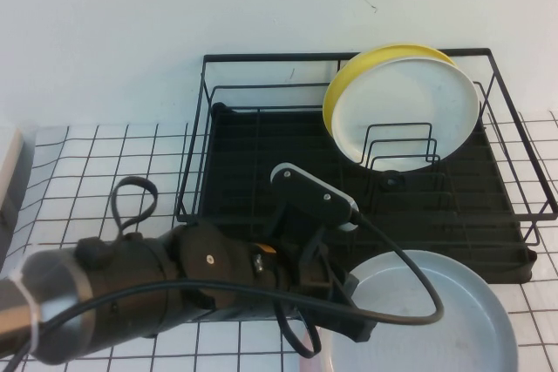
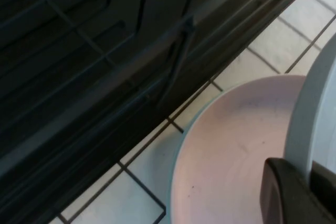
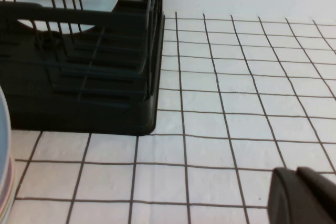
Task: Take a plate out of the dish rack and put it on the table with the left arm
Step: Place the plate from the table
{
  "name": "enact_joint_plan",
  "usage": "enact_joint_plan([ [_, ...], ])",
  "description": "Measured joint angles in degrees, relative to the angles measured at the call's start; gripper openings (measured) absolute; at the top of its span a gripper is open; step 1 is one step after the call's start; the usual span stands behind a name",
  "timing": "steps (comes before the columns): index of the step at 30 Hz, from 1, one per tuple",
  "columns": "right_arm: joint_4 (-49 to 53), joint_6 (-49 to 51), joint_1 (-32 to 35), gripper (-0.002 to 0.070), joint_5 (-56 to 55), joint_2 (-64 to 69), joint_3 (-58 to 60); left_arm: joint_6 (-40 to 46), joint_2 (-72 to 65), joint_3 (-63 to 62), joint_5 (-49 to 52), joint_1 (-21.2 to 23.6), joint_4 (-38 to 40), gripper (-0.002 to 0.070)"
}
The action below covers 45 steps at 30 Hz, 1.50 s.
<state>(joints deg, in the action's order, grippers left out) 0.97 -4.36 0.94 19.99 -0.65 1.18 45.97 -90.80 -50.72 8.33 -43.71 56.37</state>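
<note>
The pale grey-blue plate (image 1: 436, 320) is in front of the black wire dish rack (image 1: 261, 172), low over the gridded table (image 1: 78, 180). My left gripper (image 1: 351, 315) grips its near-left rim. In the left wrist view the gripper (image 2: 307, 174) is shut on the plate's rim (image 2: 310, 114), which runs between the two black fingers. A pale pink plate (image 2: 236, 150) lies on the table right under it. In the right wrist view the plate's edge (image 3: 3, 129) shows above the pink one (image 3: 5, 195). My right gripper (image 3: 296, 177) is shut and empty, low over the table beside the rack.
A white plate (image 1: 410, 111) stands upright in the rack's dividers with a yellow plate (image 1: 349, 80) behind it. The rack's black drip tray (image 3: 79, 103) stands close to the plates. A pale object (image 1: 7, 167) sits at the table's far left edge.
</note>
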Motion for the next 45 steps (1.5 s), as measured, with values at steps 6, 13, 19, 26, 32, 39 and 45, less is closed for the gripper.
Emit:
enact_joint_plan([
  [6,0.00,0.00,0.00,-0.0003,0.00,0.00,0.00,0.36,-2.65,0.00,-2.01,0.00,0.20,0.0002],
  [13,0.00,0.00,0.00,-0.0003,0.00,0.00,0.00,2.98,-3.12,0.00,-4.26,0.00,0.21,0.0001],
  [19,0.00,0.00,0.00,-0.0003,0.00,0.00,0.00,3.15,-3.12,0.00,-4.06,0.00,0.21,0.0000],
  [26,0.00,0.00,0.00,-0.0003,0.00,0.00,0.00,3.24,-3.25,0.00,-3.80,0.10,-0.07,0.0000],
  [32,0.00,0.00,0.00,-0.0003,0.00,0.00,0.00,3.24,-4.83,0.00,-3.34,0.10,-1.98,0.0000],
  [39,0.00,0.00,0.00,-0.0003,0.00,0.00,0.00,3.24,-5.80,0.00,-3.20,0.10,-3.42,0.0000],
  [45,0.00,0.00,0.00,-0.0003,0.00,0.00,0.00,3.40,-5.92,0.00,-3.56,0.10,-4.09,0.0059],
])
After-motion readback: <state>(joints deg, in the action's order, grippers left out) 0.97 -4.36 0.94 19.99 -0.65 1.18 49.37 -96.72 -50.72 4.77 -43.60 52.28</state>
